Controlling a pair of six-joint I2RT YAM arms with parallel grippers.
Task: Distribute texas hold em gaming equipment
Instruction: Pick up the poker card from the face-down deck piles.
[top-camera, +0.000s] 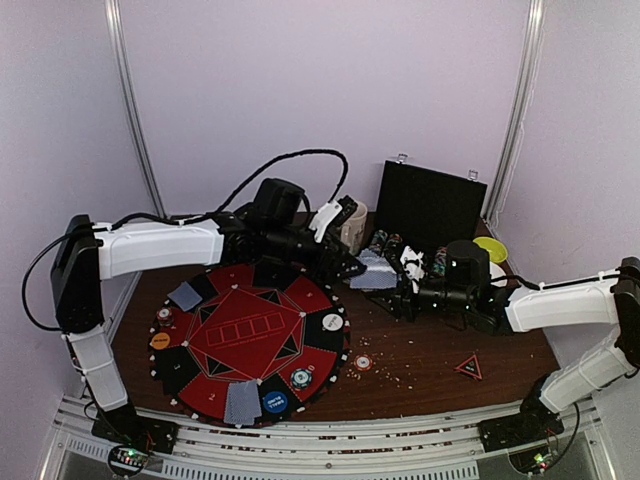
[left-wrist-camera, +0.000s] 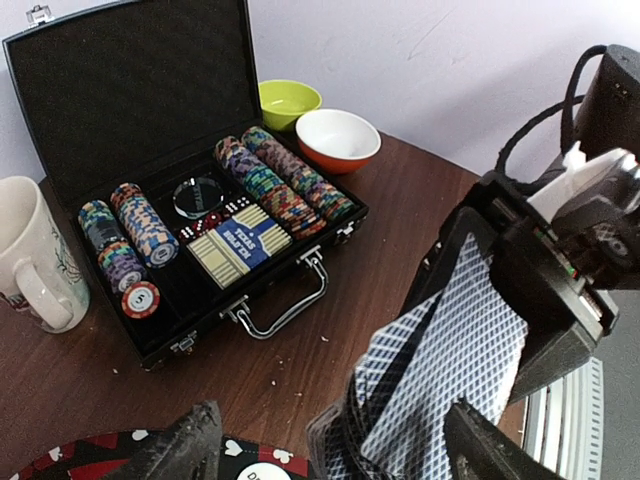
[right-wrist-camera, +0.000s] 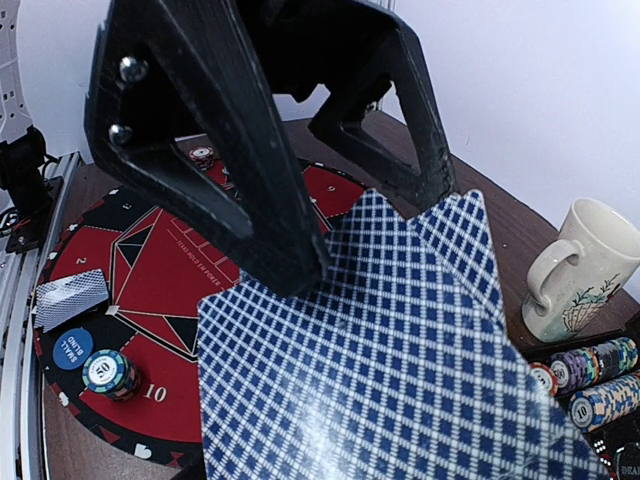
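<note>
Step in hand: dealing cards by hand-over. My right end effector (right-wrist-camera: 370, 235) pinches a fan of playing cards (right-wrist-camera: 400, 360) in the air just beyond the far right edge of the poker mat (top-camera: 250, 330). My left end effector (left-wrist-camera: 335, 445) is spread, fingers astride the fan's lower end. Dealt cards (top-camera: 185, 295) lie at the mat's left and near seats. Next move, by my judgement: close the left on a single card, draw it free without dragging its neighbours, and lay it at an unfilled seat.

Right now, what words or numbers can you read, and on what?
"BLIND": blue disc on the mat.
"50": striped chip beside it; "10": the mat itself.
"TEXAS": card box in the case; rest blurred.
Too small: mug print, cased chips.
Pattern only: held playing cards.
</note>
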